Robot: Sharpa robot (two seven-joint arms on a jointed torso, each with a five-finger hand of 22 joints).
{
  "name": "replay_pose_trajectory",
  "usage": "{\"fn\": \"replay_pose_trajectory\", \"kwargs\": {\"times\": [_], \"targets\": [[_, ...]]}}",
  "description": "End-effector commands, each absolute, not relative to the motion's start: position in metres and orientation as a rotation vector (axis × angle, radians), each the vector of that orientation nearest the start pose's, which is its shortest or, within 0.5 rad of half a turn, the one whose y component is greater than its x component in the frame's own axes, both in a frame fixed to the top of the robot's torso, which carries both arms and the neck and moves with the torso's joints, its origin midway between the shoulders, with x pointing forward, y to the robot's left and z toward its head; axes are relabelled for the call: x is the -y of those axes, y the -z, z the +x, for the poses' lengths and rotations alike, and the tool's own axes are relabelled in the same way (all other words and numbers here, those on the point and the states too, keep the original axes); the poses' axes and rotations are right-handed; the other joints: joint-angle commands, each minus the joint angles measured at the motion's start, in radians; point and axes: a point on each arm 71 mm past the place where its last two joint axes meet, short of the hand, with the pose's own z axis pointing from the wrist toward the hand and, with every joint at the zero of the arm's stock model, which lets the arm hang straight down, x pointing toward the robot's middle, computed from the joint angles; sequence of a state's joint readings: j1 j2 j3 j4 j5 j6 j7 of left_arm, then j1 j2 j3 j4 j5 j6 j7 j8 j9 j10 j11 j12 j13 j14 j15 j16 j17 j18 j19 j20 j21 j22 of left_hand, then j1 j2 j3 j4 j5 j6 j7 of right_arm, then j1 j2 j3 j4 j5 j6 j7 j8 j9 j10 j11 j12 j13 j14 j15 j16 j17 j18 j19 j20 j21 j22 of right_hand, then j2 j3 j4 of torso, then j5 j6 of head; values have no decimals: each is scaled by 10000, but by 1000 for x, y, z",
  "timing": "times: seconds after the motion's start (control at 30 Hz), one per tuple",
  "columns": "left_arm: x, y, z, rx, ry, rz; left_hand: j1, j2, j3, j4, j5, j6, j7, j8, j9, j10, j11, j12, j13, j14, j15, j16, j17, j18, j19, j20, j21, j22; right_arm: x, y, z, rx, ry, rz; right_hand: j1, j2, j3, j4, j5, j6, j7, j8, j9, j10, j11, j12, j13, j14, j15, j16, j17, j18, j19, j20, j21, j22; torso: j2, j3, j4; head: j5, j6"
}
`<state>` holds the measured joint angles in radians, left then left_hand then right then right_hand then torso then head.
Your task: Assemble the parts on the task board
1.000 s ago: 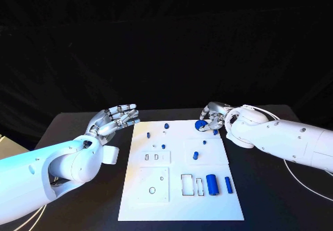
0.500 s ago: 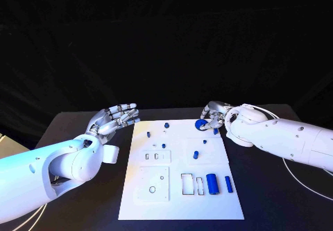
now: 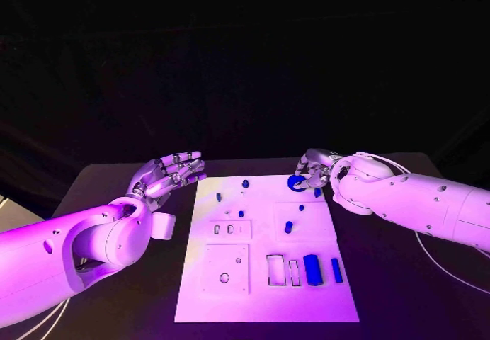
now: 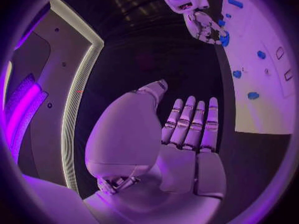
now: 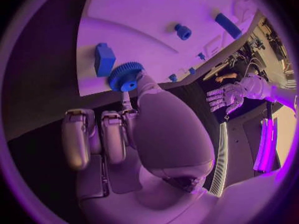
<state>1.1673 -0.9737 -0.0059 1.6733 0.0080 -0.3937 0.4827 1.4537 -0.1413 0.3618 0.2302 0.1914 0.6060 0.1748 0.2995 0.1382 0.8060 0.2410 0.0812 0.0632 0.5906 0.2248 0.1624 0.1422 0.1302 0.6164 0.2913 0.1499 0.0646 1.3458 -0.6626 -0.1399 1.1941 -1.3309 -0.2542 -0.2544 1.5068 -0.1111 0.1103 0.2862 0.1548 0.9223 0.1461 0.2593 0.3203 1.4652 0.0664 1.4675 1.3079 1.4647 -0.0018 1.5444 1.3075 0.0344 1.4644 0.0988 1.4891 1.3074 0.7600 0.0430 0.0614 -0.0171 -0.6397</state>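
Note:
The white task board (image 3: 265, 290) lies in the middle of the black table. My right hand (image 3: 316, 168) hovers at the board's far right corner and pinches a blue gear (image 3: 297, 183) between thumb and a finger; the gear (image 5: 125, 76) sits just over the board's edge, beside a small blue block (image 5: 104, 58). My left hand (image 3: 168, 173) is raised left of the board, fingers spread and palm empty, as the left wrist view also shows (image 4: 187, 129). Small blue pegs (image 3: 245, 184) stand on the board's far half.
A thick blue cylinder (image 3: 311, 270) and a thinner blue bar (image 3: 336, 270) lie near the board's right edge, beside rectangular slots (image 3: 275, 270). A square plate with an oval hole (image 3: 224, 269) is at the near left. A white cable (image 3: 449, 273) runs along the table's right side.

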Motion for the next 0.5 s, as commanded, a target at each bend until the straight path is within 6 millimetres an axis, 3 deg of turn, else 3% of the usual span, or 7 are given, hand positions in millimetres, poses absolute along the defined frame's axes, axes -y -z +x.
{"fn": "replay_pose_trajectory", "kwargs": {"times": [0.03,0.2,0.5], "targets": [[-233,162,461,-12915,15693,-10958,-97,21,22,-67,-40,25,927,20,14,45,48,-35,11,131,-1,-4,21,-56,-51,1,-58,-6,221,174,560,-17852,-3472,82,127,229,337,-15,61,254,-74,120,29,15,-81,40,1556,895,-96,52,1873,-112,579,-29,51,1829,-3,2,-11,13,-19],[-232,162,461,-12932,15704,-10961,-95,28,30,-72,-39,39,940,28,17,55,48,-34,12,158,-1,-1,23,-56,-49,1,-59,-5,220,174,559,-17847,-3456,-32,152,232,589,-29,58,360,-120,159,24,22,-122,38,1563,896,-136,53,1879,-113,580,-68,56,1839,-5,9,-5,15,-22],[-231,162,461,-12970,15826,-10931,-89,36,40,-80,-37,10,956,15,10,62,48,-35,12,101,0,-24,5,-57,-44,1,-59,-3,207,167,549,-16627,-3431,-1228,-26,-112,776,-7,31,383,-121,157,-4,27,-127,31,1567,893,-150,47,1866,-127,605,-96,97,1891,-5,5,12,-18,35]]}}
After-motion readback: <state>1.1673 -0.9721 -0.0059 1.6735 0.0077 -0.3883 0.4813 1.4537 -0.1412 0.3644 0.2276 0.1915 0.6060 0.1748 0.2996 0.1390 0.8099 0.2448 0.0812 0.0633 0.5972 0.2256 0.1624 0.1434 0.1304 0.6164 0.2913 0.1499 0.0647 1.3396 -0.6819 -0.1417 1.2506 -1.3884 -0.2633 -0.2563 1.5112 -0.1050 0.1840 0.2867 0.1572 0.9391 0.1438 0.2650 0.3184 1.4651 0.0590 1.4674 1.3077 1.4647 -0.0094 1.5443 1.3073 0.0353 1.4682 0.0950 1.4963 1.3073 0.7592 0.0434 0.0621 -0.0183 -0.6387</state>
